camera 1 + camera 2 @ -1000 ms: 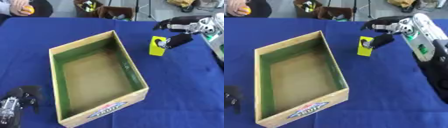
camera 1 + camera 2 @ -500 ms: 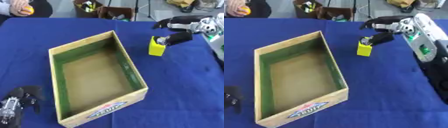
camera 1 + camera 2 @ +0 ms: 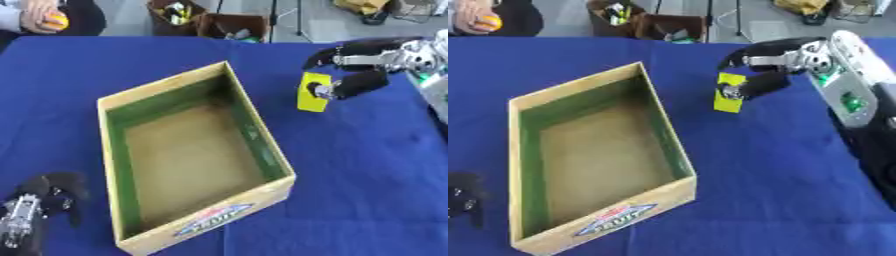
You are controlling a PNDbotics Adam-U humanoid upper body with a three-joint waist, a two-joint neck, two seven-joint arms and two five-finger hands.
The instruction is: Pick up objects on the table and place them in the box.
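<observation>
The wooden box (image 3: 188,160) sits open and skewed across the middle of the blue tabletop (image 3: 367,165), leaving wide bare cloth to its right and along the near edge, while my left hand (image 3: 35,212) rests by the near left corner. The thing I am after is a small yellow block (image 3: 311,92), toward the far right of the tabletop, just right of the box's far corner. My right hand (image 3: 767,67) is spread open beside it, fingers held up and thumb against its right side.

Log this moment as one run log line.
right hand: open at yellow block, right of box | box: nothing visible inside | left hand: idle, lower left corner | step: block not yet in box
</observation>
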